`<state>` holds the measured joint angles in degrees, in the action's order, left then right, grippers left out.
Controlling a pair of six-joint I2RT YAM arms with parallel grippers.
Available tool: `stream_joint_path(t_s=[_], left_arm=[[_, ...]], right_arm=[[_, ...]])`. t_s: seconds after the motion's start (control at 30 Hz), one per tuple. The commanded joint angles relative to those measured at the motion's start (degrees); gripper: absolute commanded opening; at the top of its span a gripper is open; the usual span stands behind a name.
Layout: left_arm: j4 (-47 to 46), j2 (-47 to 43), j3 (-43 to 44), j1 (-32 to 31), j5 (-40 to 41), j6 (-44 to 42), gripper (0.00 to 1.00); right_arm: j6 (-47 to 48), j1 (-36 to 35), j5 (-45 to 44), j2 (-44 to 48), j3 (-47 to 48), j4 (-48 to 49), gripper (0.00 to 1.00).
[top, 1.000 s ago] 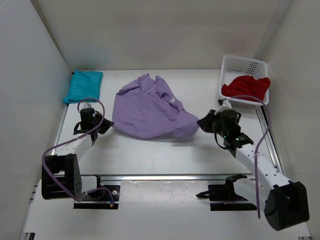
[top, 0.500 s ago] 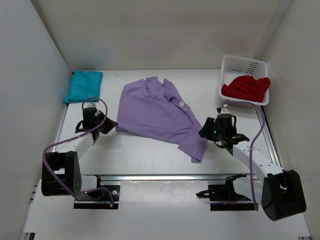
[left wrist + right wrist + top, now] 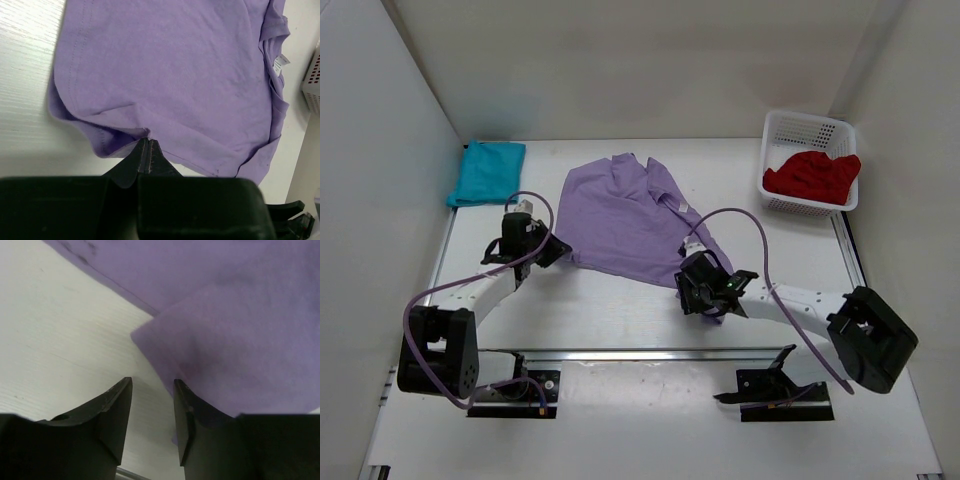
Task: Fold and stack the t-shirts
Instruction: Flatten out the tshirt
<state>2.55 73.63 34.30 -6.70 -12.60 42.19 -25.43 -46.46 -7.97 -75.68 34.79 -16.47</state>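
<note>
Left pincer clamps the pale-lavender cloth t-shirt at its hem, holding it spread; right pincer, apart, seemingly targets the near corner.

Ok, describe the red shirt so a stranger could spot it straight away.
Look to the table's far right corner, where a white lattice basket stands. The red shirt is bunched inside it, the only shirt not lying on the tabletop.

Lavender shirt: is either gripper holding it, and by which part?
The left gripper is pinched shut on the near-left edge of the lavender shirt. The right gripper is open by its near-right corner, holding nothing.
</note>
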Motion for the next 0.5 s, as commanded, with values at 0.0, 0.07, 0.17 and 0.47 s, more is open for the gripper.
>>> stream_joint_path(t_s=[0.0, 0.07, 0.17, 0.47], left_arm=[[-1.1, -1.9, 0.2, -0.8, 0.4, -0.5, 0.00], [-1.1, -1.6, -0.2, -1.1, 0.2, -0.6, 0.00], [-1.8, -1.6, -0.2, -1.3, -0.2, -0.4, 0.00], [-1.8, -1.6, -0.6, -2.1, -0.8, 0.3, 0.00]], right_arm=[[-1.0, -0.6, -3.5, -1.2, 3.4, 1.1, 0.38], [-1.5, -1.2, -4.0, -1.8, 4.2, 1.4, 0.38], [-1.9, -1.8, -5.5, -2.7, 4.9, 0.7, 0.39], [-3.7, -2.6, -6.3, -7.4, 6.9, 3.3, 0.36]])
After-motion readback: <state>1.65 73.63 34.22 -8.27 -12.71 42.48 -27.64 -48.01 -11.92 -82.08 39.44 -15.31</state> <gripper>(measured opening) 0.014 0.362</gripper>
